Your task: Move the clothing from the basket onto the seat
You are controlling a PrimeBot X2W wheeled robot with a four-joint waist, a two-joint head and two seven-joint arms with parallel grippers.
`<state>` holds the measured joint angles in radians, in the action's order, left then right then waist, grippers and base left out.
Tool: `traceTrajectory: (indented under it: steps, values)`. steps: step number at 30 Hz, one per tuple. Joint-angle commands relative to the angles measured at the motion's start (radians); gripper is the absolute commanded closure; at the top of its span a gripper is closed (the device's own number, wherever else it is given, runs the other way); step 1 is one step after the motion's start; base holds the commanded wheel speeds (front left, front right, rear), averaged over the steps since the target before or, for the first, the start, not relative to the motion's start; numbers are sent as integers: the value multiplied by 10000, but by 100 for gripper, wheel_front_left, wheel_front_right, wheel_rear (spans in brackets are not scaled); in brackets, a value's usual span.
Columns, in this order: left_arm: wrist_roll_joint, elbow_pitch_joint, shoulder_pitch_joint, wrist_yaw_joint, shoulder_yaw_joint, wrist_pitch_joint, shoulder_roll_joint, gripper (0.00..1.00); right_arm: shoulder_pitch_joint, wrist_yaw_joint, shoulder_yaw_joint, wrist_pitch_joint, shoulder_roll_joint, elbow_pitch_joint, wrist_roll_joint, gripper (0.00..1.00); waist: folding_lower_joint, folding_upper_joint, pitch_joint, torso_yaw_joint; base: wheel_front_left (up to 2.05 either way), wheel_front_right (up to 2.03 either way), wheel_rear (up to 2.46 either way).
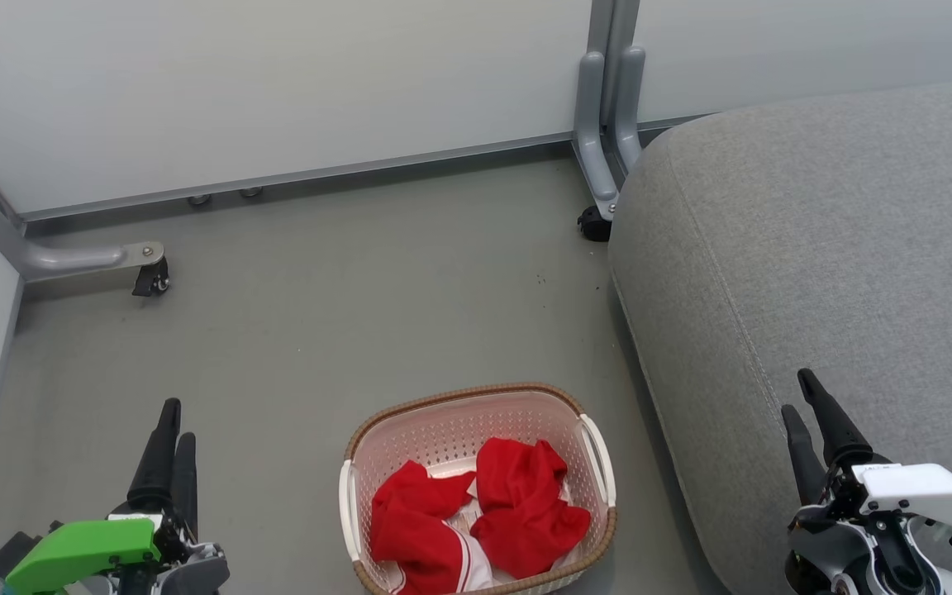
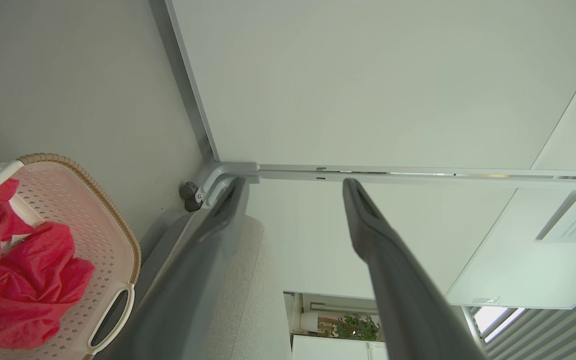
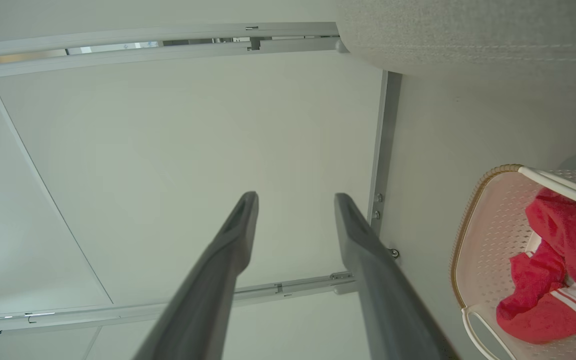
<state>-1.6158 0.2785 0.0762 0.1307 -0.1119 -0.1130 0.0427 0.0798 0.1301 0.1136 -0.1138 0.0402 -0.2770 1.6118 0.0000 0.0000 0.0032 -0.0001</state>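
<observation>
Nothing lifted yet: the clothing lies bunched in the basket on the floor, just beside the seat. Left gripper and right gripper hover, fingers parted and empty. Next up, I'd say: reach down and pinch one garment.

Tapered black fingers; behind them, the left gripper carries a green cover, the right gripper a screw-studded white cover.
</observation>
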Motion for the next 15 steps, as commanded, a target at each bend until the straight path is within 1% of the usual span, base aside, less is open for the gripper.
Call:
traceTrajectory:
  steps: [1, 11, 14, 15]
  values:
    - [12, -92, 15, 0, 26, 101, 10, 0, 21, 2, -51, 101, 11, 108, -45, 0, 0, 0, 2, -3, 0, 0, 0]
    - [144, -228, -281, 0, 64, 583, 21, 0, -161, 3, -138, 586, 26, 261, -673, 0, 0, 0, -87, -30, 0, 0, 0]
    - [287, -227, -332, 0, -8, 728, 25, 0, -151, 3, -82, 729, 31, 269, -1122, 0, 0, 0, -104, -37, 0, 0, 0]
    - [392, -221, -355, 0, -53, 816, 27, 0, -139, 3, -82, 818, 33, 294, -1452, 0, 0, 0, -115, -41, 0, 0, 0]
